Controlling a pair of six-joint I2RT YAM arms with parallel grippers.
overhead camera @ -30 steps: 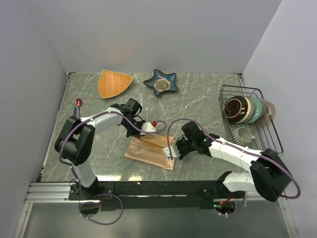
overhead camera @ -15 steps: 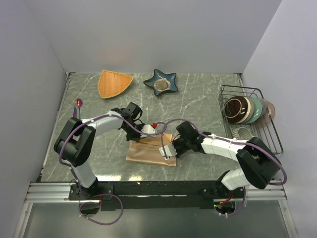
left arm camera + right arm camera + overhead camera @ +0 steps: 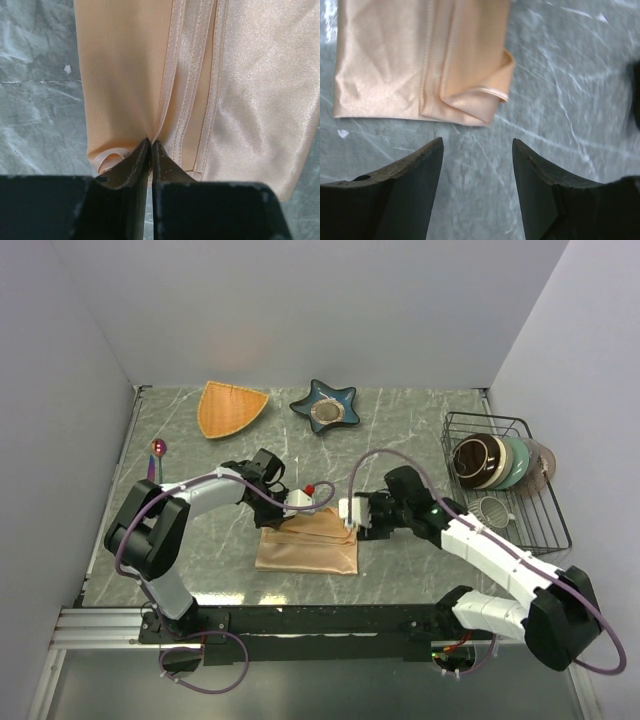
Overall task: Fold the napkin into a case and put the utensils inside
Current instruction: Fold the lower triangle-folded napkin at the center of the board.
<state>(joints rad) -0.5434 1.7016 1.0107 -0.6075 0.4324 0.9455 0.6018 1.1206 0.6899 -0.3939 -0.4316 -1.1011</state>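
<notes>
The peach-orange napkin lies folded into a rough rectangle near the table's middle front. My left gripper sits at its far edge. In the left wrist view its jaws are pinched on a crease of the napkin, with only a hairline gap between them. My right gripper hovers at the cloth's right far corner. It stands open over bare table, with nothing between its fingers. The napkin's folded corner lies just ahead of it. One iridescent spoon of the utensils lies at the far left edge.
An orange fan-shaped dish and a blue star-shaped dish sit at the back. A wire rack at the right holds bowls and a mug. Grey walls close in the left and right sides.
My right gripper has opened, let go of the napkin and drawn back up and to the right. The cloth now lies flatter and squarer. The left gripper has hardly moved.
</notes>
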